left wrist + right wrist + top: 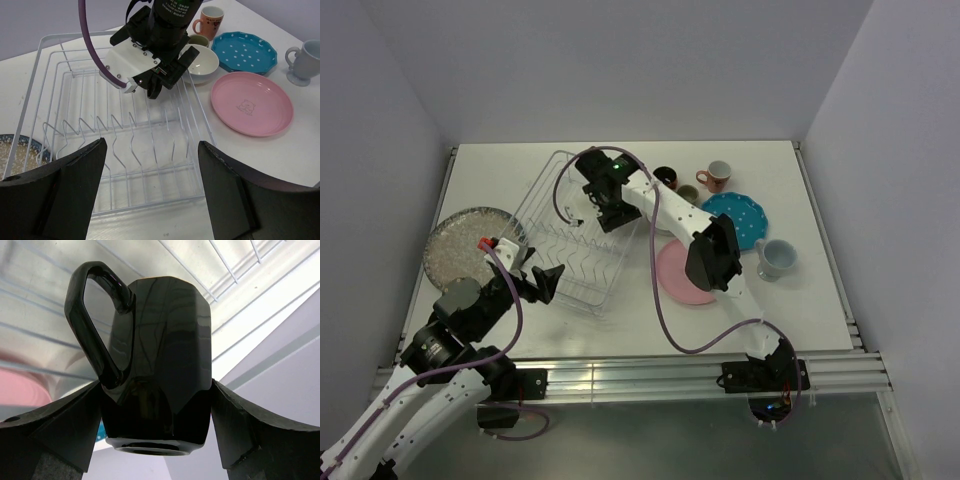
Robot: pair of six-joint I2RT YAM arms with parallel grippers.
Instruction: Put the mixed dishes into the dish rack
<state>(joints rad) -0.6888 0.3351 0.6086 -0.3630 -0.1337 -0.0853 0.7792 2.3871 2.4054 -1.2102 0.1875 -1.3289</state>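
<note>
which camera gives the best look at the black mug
Right wrist: the black mug fills the frame, handle and body clear, gripped in the right tool. In the top and left wrist views the tool hides most of it.

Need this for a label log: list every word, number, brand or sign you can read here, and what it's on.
No text reads clearly.
Pink mug: dark print, too small to read.
Right arm's wrist housing: white lettering, blurred and cut off.
Pink plate: small embossed animal face, no words.
Black mug: no print visible.
</note>
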